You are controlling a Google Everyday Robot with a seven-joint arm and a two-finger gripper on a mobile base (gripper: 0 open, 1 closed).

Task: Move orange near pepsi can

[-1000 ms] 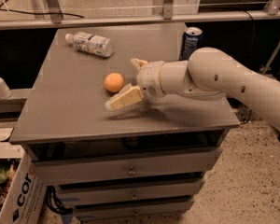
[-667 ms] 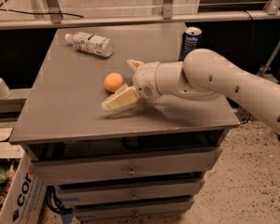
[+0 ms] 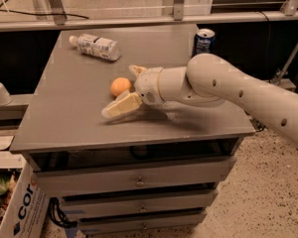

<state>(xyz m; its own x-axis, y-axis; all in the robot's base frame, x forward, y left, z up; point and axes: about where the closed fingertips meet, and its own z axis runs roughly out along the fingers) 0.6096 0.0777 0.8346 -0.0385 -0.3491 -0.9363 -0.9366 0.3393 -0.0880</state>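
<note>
The claw (image 3: 121, 90) is held low over the middle of the desk (image 3: 64, 108), and it is widely open. Its two pale fingers (image 3: 120, 106) are spread apart, one toward the front edge of the desk and one toward the back. Nothing is gripped by them. The orange (image 3: 120, 87) is found between the two fingers, resting on the desk surface. It is just beside the nearer finger, but whether it is touched by it cannot be told. This placing is judged to be a preparation for a grasp: the claw is set around the fruit so that the fruit is taken from both sides when the fingers are closed.

The white arm (image 3: 228, 83) is stretched in from the right side, almost level with the desk, so the claw is brought to the orange sideways and not from above.

Farther out, a clear plastic bottle (image 3: 95, 46) with a white label is laid on its side near the back left corner. The pepsi can (image 3: 204, 41) is standing upright at the back right edge, well apart from the orange, so the carrying is judged as not yet done. Under the desk top, drawers (image 3: 139, 180) are seen.
</note>
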